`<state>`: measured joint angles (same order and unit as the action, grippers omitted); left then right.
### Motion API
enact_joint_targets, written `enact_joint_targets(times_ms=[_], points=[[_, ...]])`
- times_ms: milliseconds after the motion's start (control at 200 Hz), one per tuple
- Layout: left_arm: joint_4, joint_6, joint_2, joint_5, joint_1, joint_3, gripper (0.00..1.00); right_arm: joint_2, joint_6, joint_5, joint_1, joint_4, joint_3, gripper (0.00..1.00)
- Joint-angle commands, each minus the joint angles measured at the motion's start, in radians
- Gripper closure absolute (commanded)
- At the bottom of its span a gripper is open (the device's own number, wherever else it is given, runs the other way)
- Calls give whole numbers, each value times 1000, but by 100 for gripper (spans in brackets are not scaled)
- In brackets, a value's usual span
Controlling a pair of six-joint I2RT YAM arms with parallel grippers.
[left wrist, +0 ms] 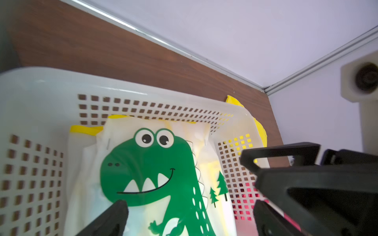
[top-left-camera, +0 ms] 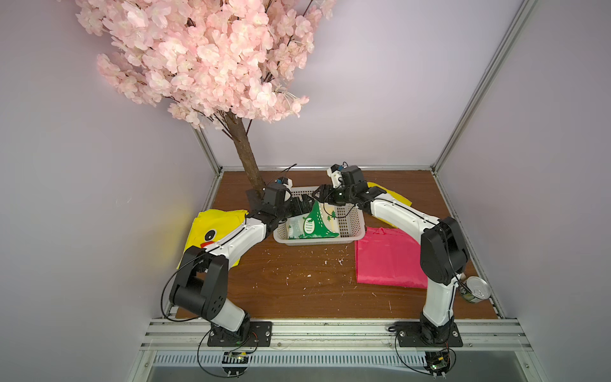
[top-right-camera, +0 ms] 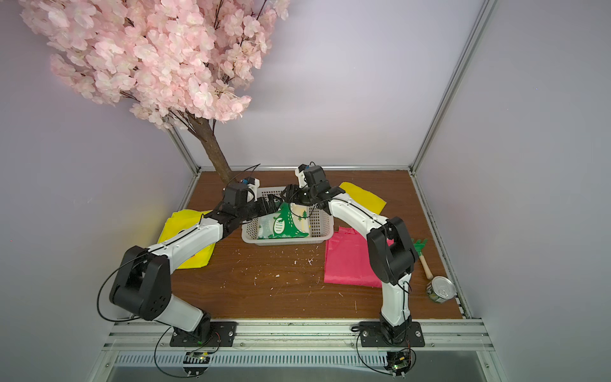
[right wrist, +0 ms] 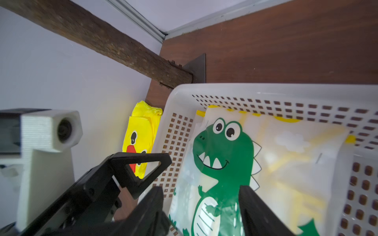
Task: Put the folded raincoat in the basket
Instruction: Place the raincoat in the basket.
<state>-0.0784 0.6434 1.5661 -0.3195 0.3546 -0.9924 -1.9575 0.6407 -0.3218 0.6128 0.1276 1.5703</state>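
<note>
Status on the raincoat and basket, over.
Left end effector open, right end effector open, both above basket. Dinosaur raincoat inside basket, ungripped. End effectors close together; tree trunk beside basket.

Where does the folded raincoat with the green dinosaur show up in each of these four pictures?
In a top view: dinosaur raincoat just below the picture's centre, inside the basket.
In a top view: dinosaur raincoat below and slightly left of centre, in the basket.
Left wrist: dinosaur raincoat close up, filling the middle.
Right wrist: dinosaur raincoat close up, right of centre.
Shared landmark: the white perforated basket around it.
</note>
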Motion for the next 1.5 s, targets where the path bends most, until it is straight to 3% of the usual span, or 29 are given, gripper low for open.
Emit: enact_joint_targets(times_ms=[0, 495, 956, 1166, 1491], points=[[-102, 45, 42, -53, 11, 46, 1, -39, 18, -19, 10, 44, -36, 35], [-190, 108, 96, -42, -3, 102, 0, -79, 94, -24, -8, -33, -127, 36], [-124, 89, -14, -12, -6, -63, 1, 88, 96, -48, -19, -3, -17, 36], [-72, 61, -61, -49, -2, -120, 0, 186, 98, -30, -36, 7, -43, 36], [75, -12, -156, -14, 188, -137, 0, 531, 99, -10, -144, 7, -305, 36]])
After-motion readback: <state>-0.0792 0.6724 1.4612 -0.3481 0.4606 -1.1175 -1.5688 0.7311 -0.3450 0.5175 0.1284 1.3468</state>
